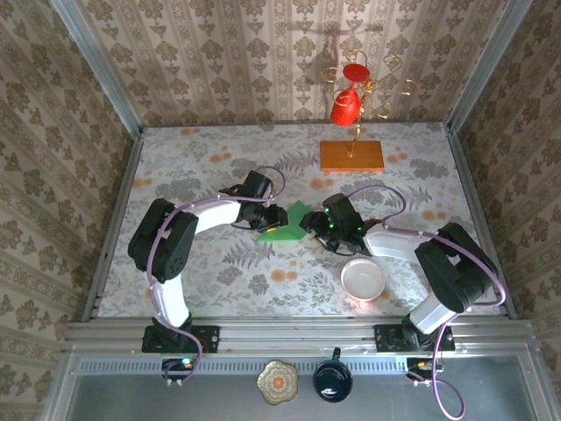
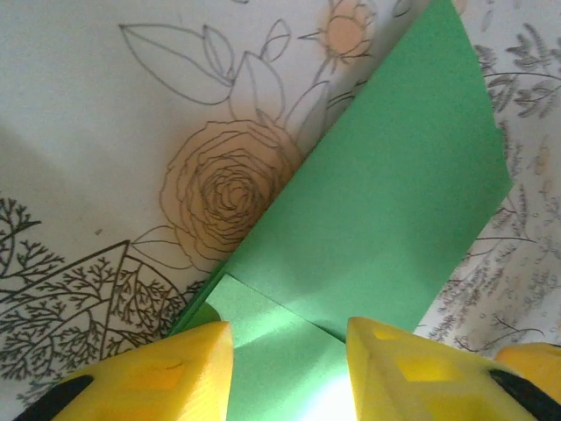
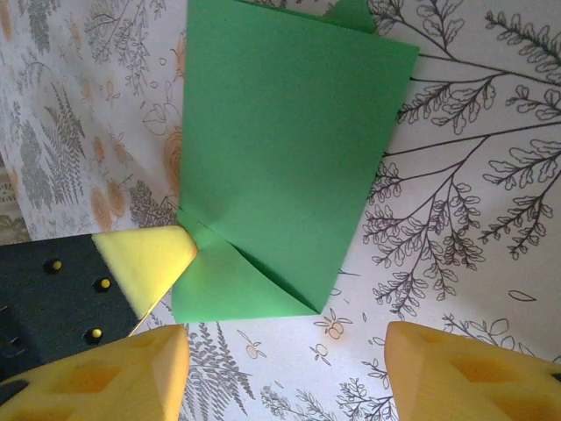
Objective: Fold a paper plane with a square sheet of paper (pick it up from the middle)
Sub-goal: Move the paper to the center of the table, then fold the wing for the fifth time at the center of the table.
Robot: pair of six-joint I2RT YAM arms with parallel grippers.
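Observation:
The bright green square sheet of paper [image 1: 286, 224] lies on the flowered table, folded over with a diagonal flap at one corner; it is a broad folded shape, not a pointed paper plane. My left gripper [image 1: 273, 217] is low over its left end. In the left wrist view the sheet [image 2: 386, 202] runs between and under the yellow fingers, and the gripper [image 2: 289, 338] is open. In the right wrist view one left fingertip [image 3: 145, 254] touches the sheet's edge [image 3: 280, 149]. My right gripper [image 3: 287, 342] is open, hovering just short of the sheet's near edge [image 1: 314, 224].
A white bowl [image 1: 362, 279] sits right of centre near the front, close under the right arm. An orange wooden slab [image 1: 351, 155] at the back holds a gold stand with red cups [image 1: 347, 105]. Patterned walls close in the table on three sides.

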